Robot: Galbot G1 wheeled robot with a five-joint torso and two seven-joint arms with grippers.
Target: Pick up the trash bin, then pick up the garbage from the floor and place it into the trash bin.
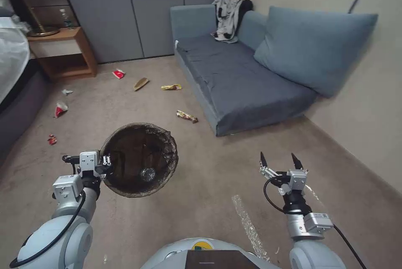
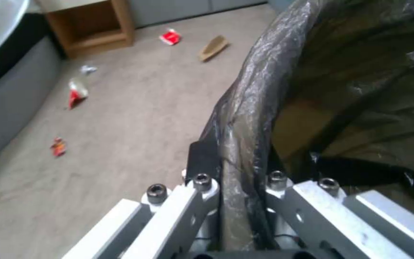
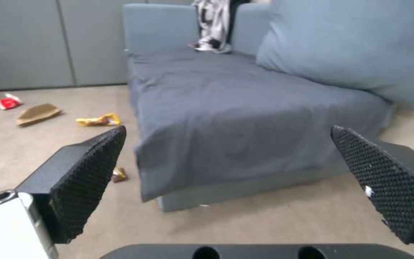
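Right now I have the left gripper (image 1: 106,164) clamped on the rim of the trash bin (image 1: 140,160), which hangs above the carpet at lower left of the head frame, a clear bottle (image 1: 148,173) lying inside; my right gripper (image 1: 279,161) waits at lower right, fingers spread wide with nothing between them; garbage lies scattered further up: a yellow wrapper (image 1: 171,87), a brown scrap (image 1: 140,83), a red-and-white cup (image 1: 60,109); the sofa (image 1: 238,76) fills the upper right.
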